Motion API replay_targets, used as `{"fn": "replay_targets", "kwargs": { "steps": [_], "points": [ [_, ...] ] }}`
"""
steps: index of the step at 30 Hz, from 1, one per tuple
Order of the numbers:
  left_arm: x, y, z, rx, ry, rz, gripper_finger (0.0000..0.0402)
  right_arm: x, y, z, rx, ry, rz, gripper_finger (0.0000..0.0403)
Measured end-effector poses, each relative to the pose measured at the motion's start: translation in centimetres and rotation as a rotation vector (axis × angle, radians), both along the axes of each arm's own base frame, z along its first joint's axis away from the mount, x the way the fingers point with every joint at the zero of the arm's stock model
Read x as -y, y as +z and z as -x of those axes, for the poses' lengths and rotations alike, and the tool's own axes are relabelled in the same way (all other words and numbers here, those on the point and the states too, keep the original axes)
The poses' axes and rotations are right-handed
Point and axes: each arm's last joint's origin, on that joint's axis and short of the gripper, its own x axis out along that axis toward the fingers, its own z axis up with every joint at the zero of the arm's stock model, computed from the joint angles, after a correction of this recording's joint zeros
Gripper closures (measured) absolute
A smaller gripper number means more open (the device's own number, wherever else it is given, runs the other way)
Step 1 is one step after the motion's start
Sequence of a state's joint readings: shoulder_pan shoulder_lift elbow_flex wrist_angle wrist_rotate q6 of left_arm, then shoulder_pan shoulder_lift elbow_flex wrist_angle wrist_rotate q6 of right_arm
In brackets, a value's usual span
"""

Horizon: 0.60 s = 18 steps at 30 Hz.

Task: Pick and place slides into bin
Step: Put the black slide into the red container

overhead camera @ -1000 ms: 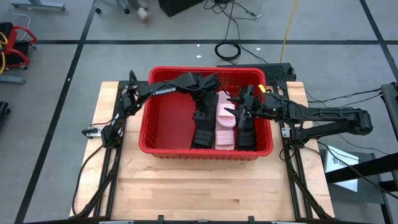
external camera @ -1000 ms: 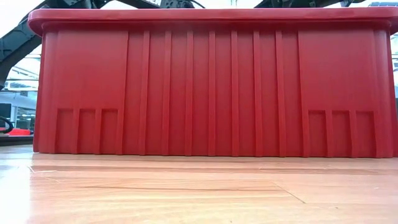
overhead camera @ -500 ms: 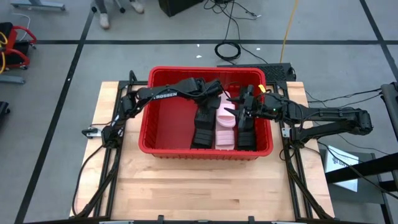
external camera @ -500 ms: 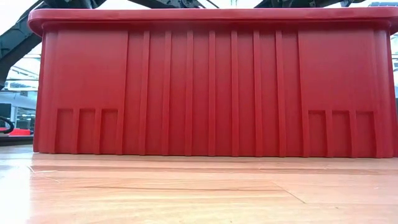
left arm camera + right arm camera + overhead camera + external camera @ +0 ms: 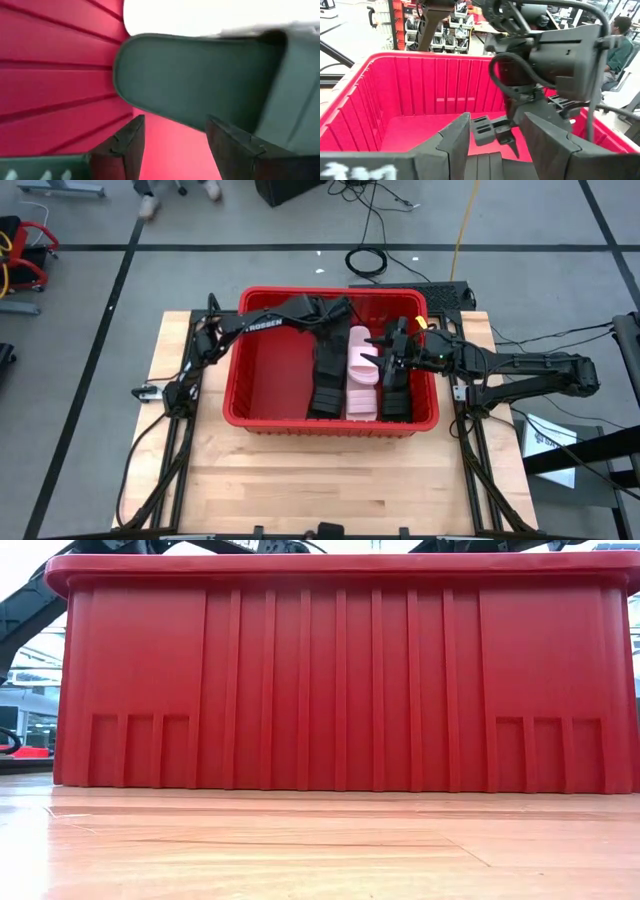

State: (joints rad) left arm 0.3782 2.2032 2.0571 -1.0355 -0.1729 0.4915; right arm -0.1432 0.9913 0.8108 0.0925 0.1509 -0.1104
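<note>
High view: both grippers (image 5: 340, 315) (image 5: 385, 352) open over bin (image 5: 262, 416)

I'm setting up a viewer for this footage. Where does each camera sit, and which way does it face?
High: overhead, looking down on the large red plastic bin, both arms.
Low: table height, facing the bin's ribbed wall; arm links above the rim.
Left wrist: inside the bin, close on a black slide sandal; own open fingers.
Right wrist: over the bin; own open fingers, the left arm beyond.
All share the bin.
</note>
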Motion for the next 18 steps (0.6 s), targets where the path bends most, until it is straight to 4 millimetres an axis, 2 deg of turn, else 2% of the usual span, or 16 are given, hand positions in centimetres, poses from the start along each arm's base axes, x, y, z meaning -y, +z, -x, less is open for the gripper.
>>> {"fn": "replay_targets", "kwargs": {
  "steps": [7,10,18],
  "points": [
    [-1.0,0.5,-0.8,0.186,-0.061,0.114,0.0204,-0.3,0.0,-0.1,-0.001,0.015,0.005,0.0232],
    [-1.2,0.1,-1.3,0.225,-0.079,0.125,0.0204,-0.3,0.0,-0.1,-0.001,0.016,0.005,0.0232],
    [-1.1,-5.0,-2.6,0.088,-0.102,0.135,0.0204,-0.3,-0.1,0.0,-0.006,0.015,0.005,0.0232]
  ]
}}
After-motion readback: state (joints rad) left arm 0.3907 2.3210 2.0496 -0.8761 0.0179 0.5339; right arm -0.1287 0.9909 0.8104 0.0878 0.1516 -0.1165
